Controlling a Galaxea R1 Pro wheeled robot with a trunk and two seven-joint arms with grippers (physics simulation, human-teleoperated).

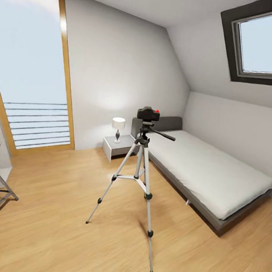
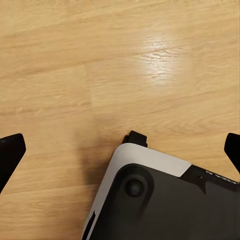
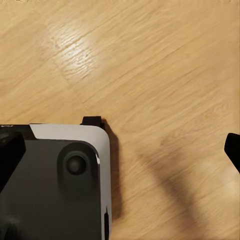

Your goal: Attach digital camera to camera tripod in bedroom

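The digital camera sits on the pan head of the camera tripod, which stands on the wood floor just beside the bed; the mount looks done. Both grippers, left gripper and right gripper, hang over the floor, fingers wide and empty, above the robot's base.

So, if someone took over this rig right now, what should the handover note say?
Left gripper: jaws wide open, empty, pointing down at the wood floor over the robot's own base.
Right gripper: same, open and empty.
Digital camera: sitting on top of the camera tripod, which stands on the floor beside the bed.
Done: camera appears mounted.
Left: probably nothing; the lock on the head cannot be judged from here.
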